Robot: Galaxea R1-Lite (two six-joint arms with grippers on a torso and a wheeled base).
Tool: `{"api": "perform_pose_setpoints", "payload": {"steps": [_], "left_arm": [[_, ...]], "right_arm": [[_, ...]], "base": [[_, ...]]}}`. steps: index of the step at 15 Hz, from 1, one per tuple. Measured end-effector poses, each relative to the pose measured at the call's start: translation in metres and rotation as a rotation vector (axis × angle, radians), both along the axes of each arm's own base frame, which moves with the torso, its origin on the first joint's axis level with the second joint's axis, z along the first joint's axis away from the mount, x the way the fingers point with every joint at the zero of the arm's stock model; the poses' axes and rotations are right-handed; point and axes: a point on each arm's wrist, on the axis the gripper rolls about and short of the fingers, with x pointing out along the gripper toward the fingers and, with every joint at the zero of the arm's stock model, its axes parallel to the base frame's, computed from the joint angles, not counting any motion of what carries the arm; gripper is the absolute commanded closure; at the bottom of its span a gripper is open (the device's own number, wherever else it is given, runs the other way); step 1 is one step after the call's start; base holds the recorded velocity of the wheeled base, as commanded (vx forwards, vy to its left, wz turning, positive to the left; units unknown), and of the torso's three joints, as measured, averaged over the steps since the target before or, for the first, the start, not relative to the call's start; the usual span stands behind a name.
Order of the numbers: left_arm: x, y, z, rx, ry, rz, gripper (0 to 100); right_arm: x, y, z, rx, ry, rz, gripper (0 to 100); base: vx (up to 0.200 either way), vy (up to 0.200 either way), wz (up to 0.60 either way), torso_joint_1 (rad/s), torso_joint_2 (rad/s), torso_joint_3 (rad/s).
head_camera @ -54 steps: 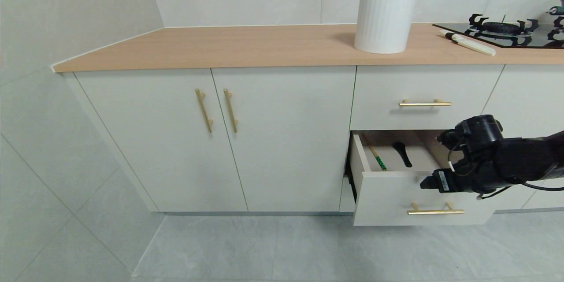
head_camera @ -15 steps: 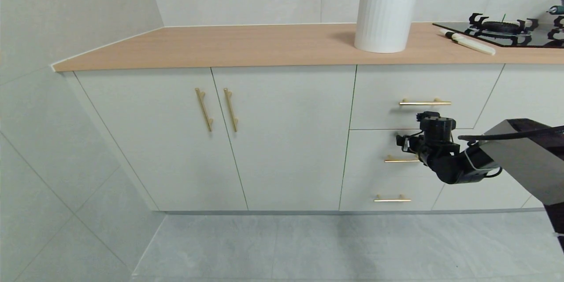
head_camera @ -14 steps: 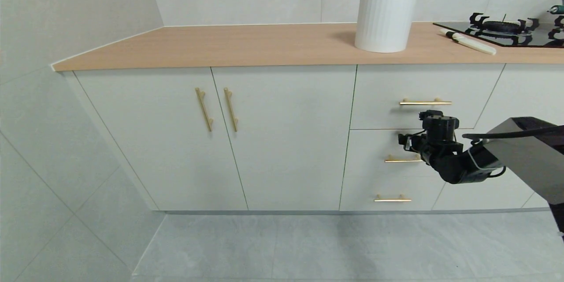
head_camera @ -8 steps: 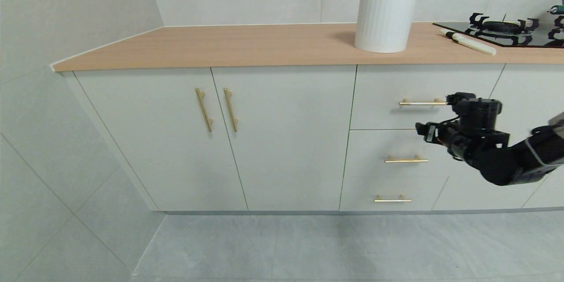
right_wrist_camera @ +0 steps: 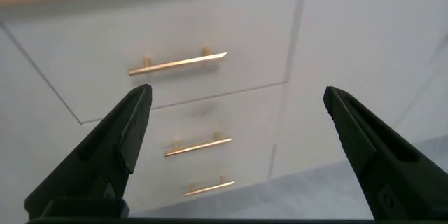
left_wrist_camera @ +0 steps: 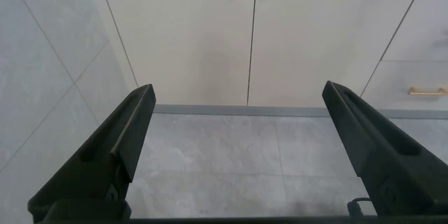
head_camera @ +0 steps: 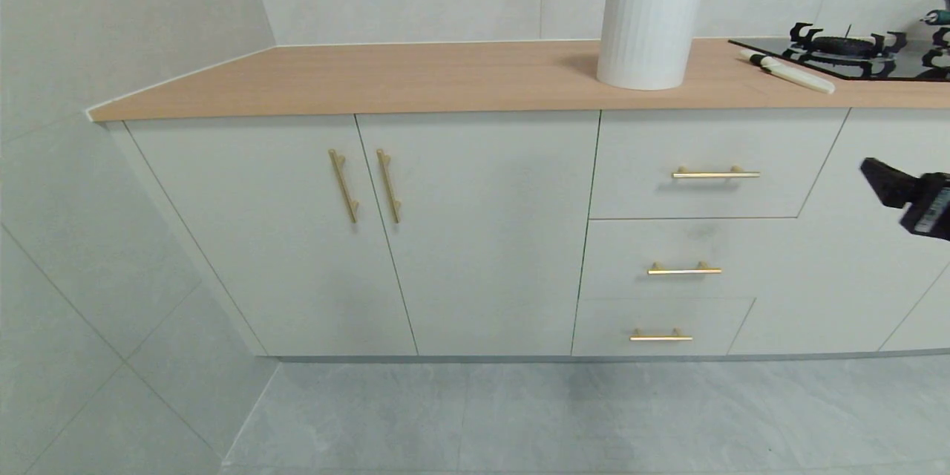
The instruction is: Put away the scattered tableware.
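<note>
Tableware is seen as one long cream-coloured utensil (head_camera: 788,73) with a black end. It is laid flat on the wooden tabletop (head_camera: 386,78), along the front edge of the black hob (head_camera: 883,63) and to the right of the white ribbed canister (head_camera: 652,15). Below the tabletop, the middle drawer (head_camera: 668,245) is shut and is fitted with a slim brass handle (head_camera: 684,269). The right claw (right_wrist_camera: 236,92) is held released, with its fingers spread wide, and is pointed at the drawer fronts. The left claw (left_wrist_camera: 236,94) is likewise spread wide and is held above the grey floor tiles (left_wrist_camera: 231,161), in front of the cabinet doors (left_wrist_camera: 210,35).
</note>
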Motion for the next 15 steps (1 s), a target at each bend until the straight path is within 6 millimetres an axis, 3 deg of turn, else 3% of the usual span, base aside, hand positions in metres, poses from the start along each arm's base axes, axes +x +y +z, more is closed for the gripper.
{"api": "perform_pose_setpoints", "payload": {"steps": [4,9,12,15], "left_arm": [[0.0,0.0,0.0,0.0,0.0,0.0,0],[0.0,0.0,0.0,0.0,0.0,0.0,0],[0.0,0.0,0.0,0.0,0.0,0.0,0],[0.0,0.0,0.0,0.0,0.0,0.0,0]], "right_arm": [[-0.095,-0.008,-0.012,-0.099,-0.027,-0.02,0],[-0.191,-0.016,-0.068,-0.192,0.103,-0.061,0],[-0.223,-0.018,-0.106,-0.202,0.154,-0.141,0],[-0.219,-0.017,-0.136,-0.142,0.048,-0.15,0]], "base": [[0.0,0.0,0.0,0.0,0.0,0.0],[0.0,0.0,0.0,0.0,0.0,0.0],[0.0,0.0,0.0,0.0,0.0,0.0],[0.0,0.0,0.0,0.0,0.0,0.0]]}}
